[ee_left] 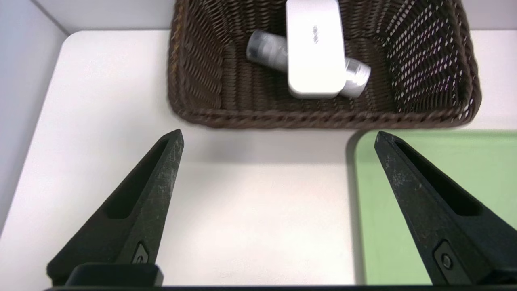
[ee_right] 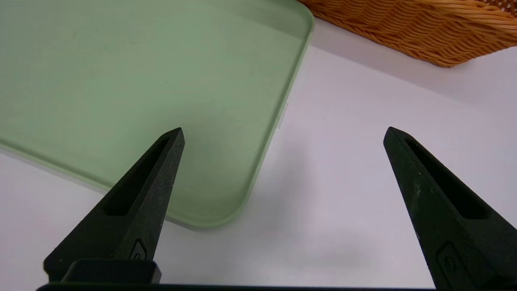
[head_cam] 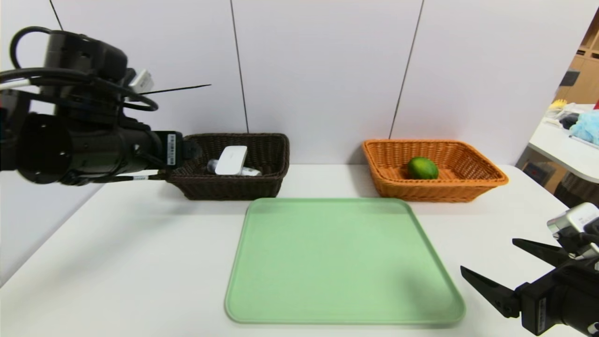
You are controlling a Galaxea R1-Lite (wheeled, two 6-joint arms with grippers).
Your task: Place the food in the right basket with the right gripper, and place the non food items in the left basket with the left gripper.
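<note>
Hovering spread wide and empty, my left gripper faces the dark left basket, where a white box lies atop a bottle. My right gripper, equally wide and empty, sits beside the green tray; a lime rests in the orange right basket.

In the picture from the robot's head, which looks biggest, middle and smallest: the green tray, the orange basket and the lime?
1. The green tray looks biggest, though it also lies nearest the camera.
2. The orange basket comes next.
3. The lime inside that basket looks smallest.
</note>
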